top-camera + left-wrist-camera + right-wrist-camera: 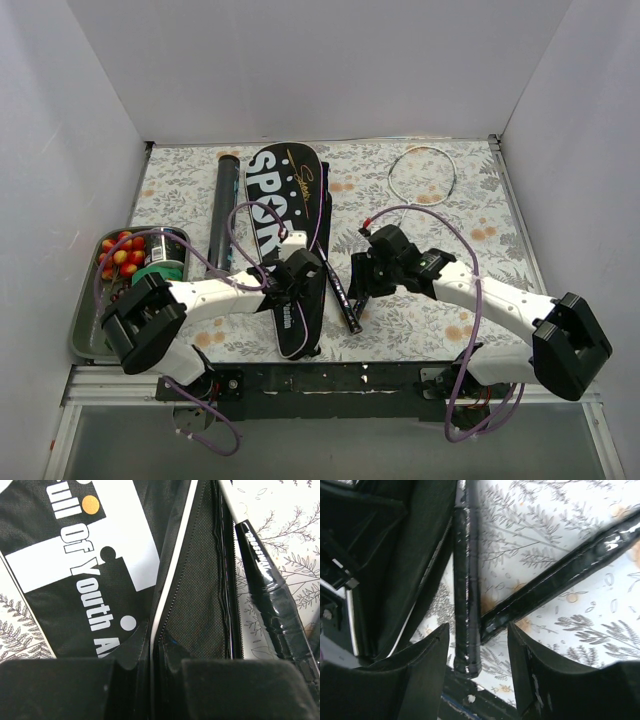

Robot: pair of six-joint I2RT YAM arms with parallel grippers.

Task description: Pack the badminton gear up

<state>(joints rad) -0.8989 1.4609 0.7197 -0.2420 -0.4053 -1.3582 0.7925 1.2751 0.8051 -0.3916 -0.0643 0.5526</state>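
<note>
Right claw (477, 630) open astride two handles (466, 580), plain only wrist-side.

The left arm (215, 293) lies over the bag (275, 180) toward 6 o'clock, hiding the last letter of its big white word. The tray (83, 332), at 9 o'clock, is partly hidden by that arm (contents include small red and yellow tomatoes). Right wrist view: one handle (560, 575) runs off at 2 o'clock.
</note>
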